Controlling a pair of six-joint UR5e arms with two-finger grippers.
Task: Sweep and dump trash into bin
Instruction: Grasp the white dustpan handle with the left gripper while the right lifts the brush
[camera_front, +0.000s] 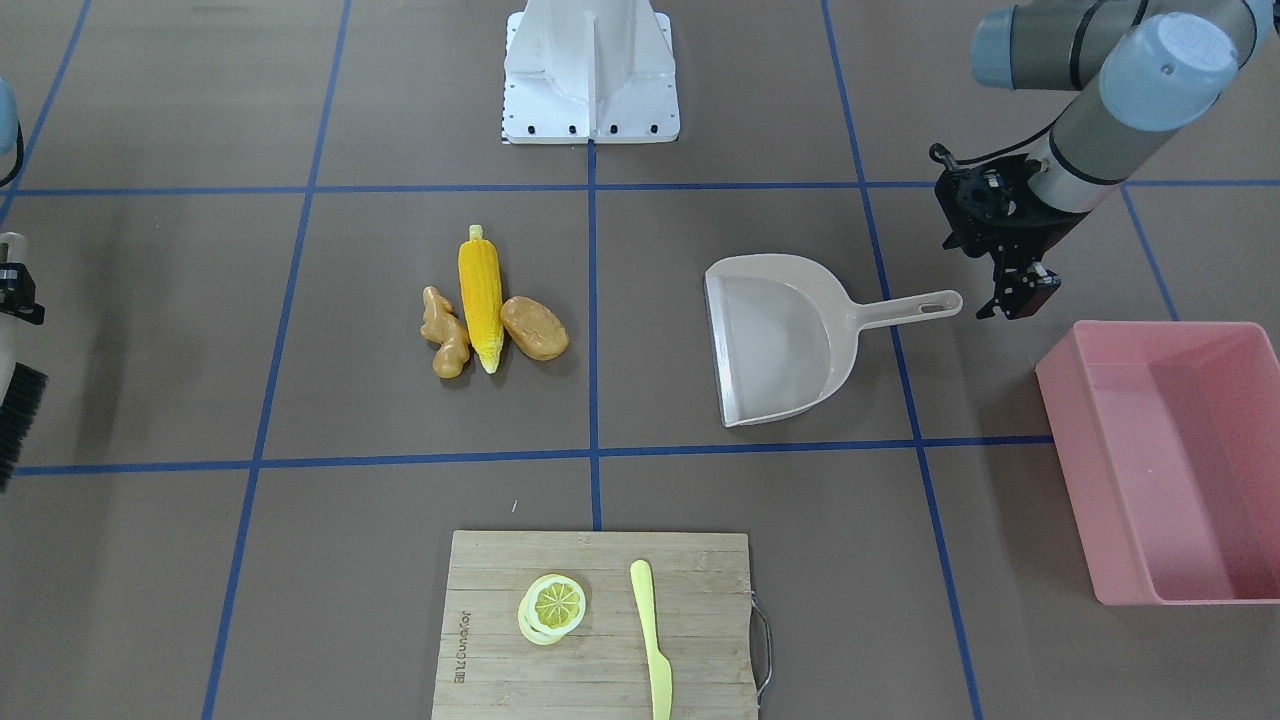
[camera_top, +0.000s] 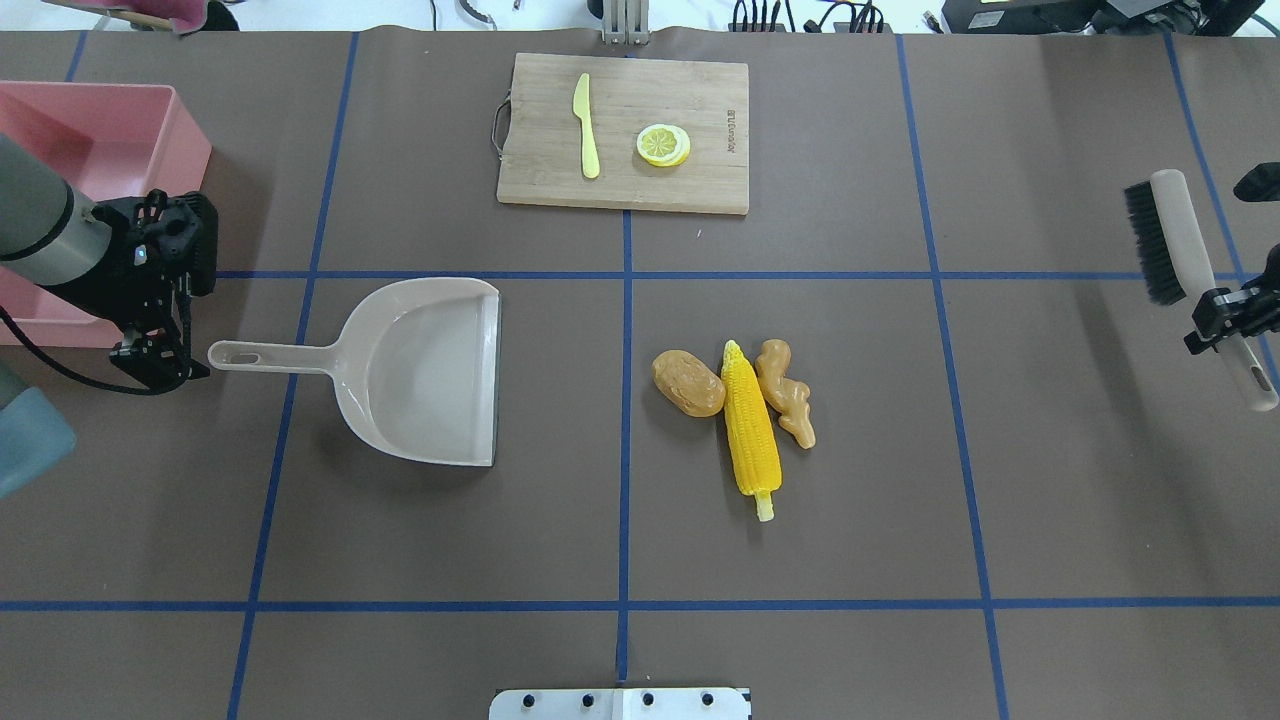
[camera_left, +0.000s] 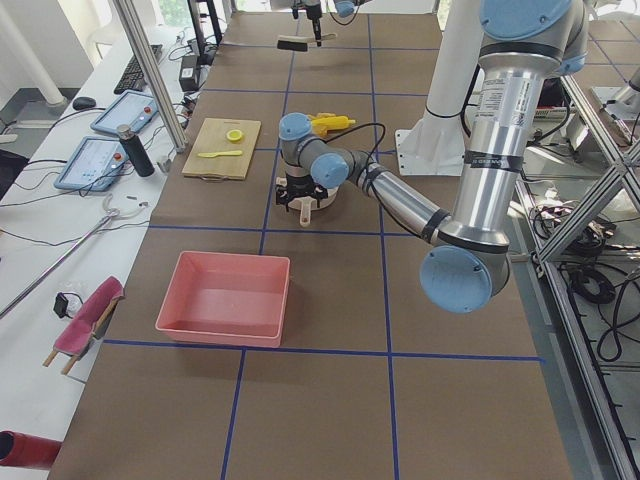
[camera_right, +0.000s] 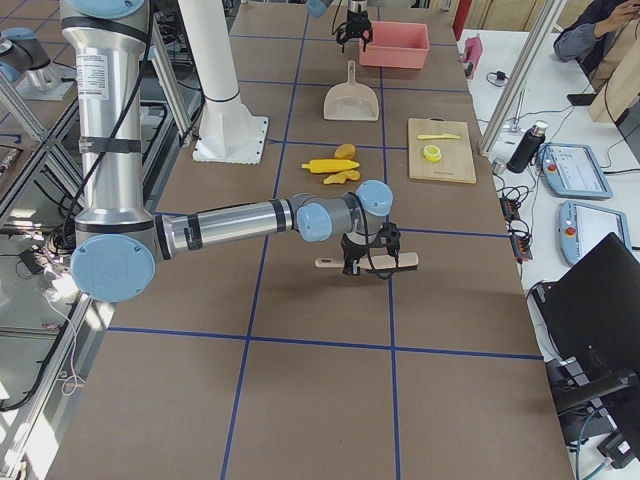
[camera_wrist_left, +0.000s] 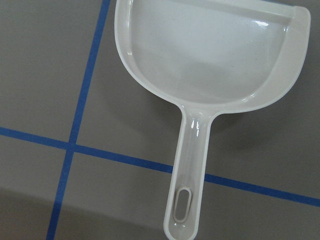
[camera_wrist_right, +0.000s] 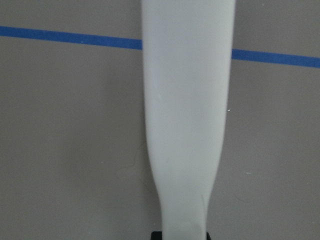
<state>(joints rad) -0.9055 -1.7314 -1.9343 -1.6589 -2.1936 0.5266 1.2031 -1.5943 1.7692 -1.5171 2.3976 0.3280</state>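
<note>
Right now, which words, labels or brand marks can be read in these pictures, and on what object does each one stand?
Mark burnt into the cutting board, near one short edge: too blurred to read surely.
Printed label on the left arm: too small to read.
Printed label on the right arm: too small to read.
Dustpan, bin, brush: no text seen.

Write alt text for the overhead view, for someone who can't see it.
Three toy foods, a potato, corn and ginger, lie together right of an empty dustpan. The left gripper hangs by the dustpan's handle near a pink bin; the right gripper holds a brush at the right edge. A board with a knife and lemon slices sits at the far side.
</note>
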